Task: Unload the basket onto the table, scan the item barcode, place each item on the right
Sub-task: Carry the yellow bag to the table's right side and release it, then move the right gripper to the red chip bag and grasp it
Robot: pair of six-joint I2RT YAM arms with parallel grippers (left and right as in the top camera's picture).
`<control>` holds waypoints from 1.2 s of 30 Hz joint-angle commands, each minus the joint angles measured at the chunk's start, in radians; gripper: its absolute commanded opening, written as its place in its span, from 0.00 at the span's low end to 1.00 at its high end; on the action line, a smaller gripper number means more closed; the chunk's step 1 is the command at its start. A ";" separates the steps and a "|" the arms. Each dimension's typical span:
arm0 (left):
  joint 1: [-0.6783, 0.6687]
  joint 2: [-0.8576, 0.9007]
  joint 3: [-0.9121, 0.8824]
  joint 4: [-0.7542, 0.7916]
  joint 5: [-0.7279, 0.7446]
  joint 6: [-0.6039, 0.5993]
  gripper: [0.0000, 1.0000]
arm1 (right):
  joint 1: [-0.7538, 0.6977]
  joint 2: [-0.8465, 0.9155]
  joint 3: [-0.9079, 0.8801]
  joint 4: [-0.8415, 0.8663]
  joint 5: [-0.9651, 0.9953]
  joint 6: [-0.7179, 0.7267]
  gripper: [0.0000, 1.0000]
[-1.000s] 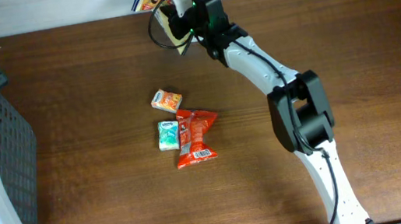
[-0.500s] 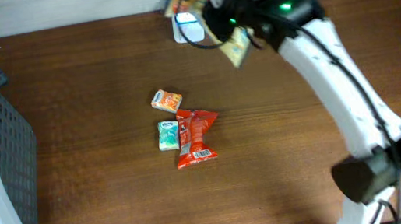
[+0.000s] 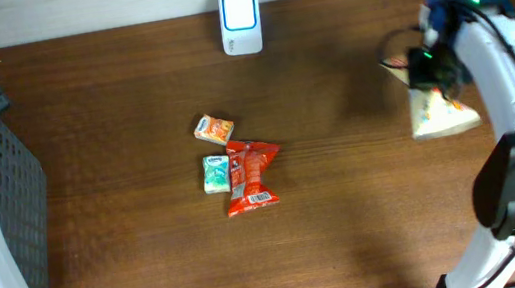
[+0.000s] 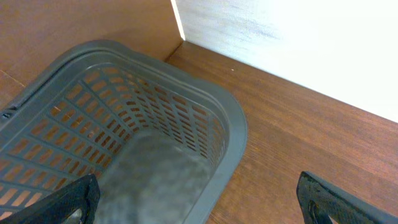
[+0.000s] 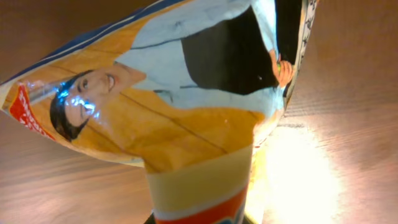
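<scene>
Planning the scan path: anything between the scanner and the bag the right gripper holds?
Nothing: overhead shows bare table between the scanner and the bag in the right gripper.

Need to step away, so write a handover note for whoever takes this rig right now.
Left claw: open, empty, above the grey basket, left end of the table.
Right claw: shut on the snack bag, right end, away from the scanner at the far edge.
Mid-table: orange box, teal packet, red packet, close together, none held.
Done: one item picked up; whether it scanned cannot be told.
Left: scan the remaining items.
</scene>
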 commanded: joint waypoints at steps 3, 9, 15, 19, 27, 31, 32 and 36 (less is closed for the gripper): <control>0.002 0.000 0.000 0.001 -0.004 0.009 0.99 | -0.115 -0.013 -0.226 0.154 -0.089 0.043 0.04; 0.002 0.000 0.000 0.001 -0.004 0.009 0.99 | -0.149 -0.014 -0.243 0.193 -0.167 0.043 0.67; 0.002 0.000 0.000 0.001 -0.004 0.009 0.99 | -0.140 -0.027 -0.045 0.034 -0.243 0.024 0.73; 0.002 0.000 0.000 0.001 -0.004 0.009 0.99 | -0.120 -0.061 0.137 -0.082 -0.243 0.023 0.79; 0.002 0.000 0.000 0.001 -0.004 0.009 0.99 | 0.001 -0.079 0.407 -0.274 -0.375 0.011 0.83; 0.002 0.000 0.000 0.001 -0.004 0.009 0.99 | 0.175 -0.047 0.369 -0.276 -0.477 -0.058 0.94; 0.002 0.000 0.000 0.001 -0.004 0.009 0.99 | 0.222 -0.036 0.350 -0.272 -0.478 -0.073 0.95; 0.002 0.000 0.000 0.001 -0.004 0.009 0.99 | 0.375 0.003 0.233 -0.196 -0.478 -0.077 0.99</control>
